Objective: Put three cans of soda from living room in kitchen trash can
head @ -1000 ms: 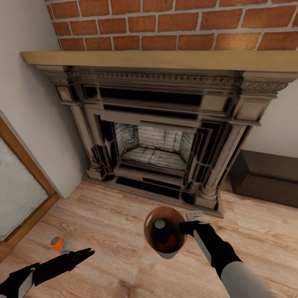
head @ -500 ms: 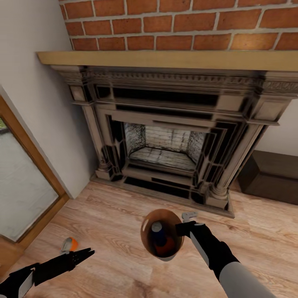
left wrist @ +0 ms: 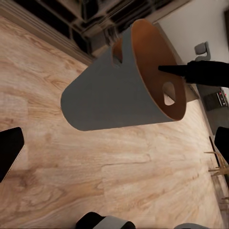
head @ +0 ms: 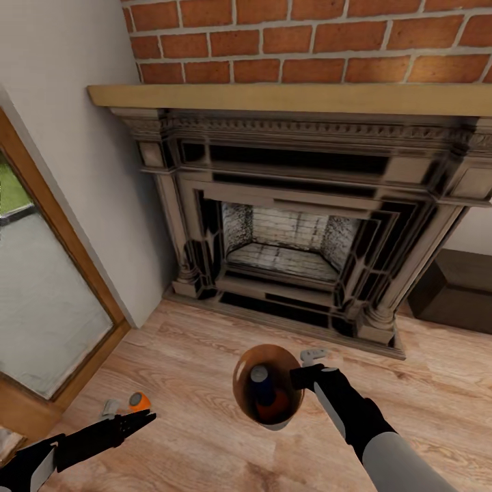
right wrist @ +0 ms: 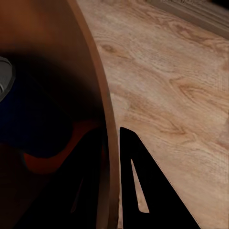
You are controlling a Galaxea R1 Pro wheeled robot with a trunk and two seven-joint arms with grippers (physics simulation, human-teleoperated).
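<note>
The right gripper (head: pixel 298 377) pinches the bin (head: pixel 240 387) rim, holding it above the floor (head: pixel 198 355); 2 cans (head: pixel 263 391) sit inside. An orange can (head: pixel 139 400) lies floored near the spread left gripper (head: pixel 140 418).

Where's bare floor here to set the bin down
Open wood floor lies between the fireplace base and the trash can, and to the right of the right gripper. Crowded at lower left, where an orange soda can lies by the left gripper.
</note>
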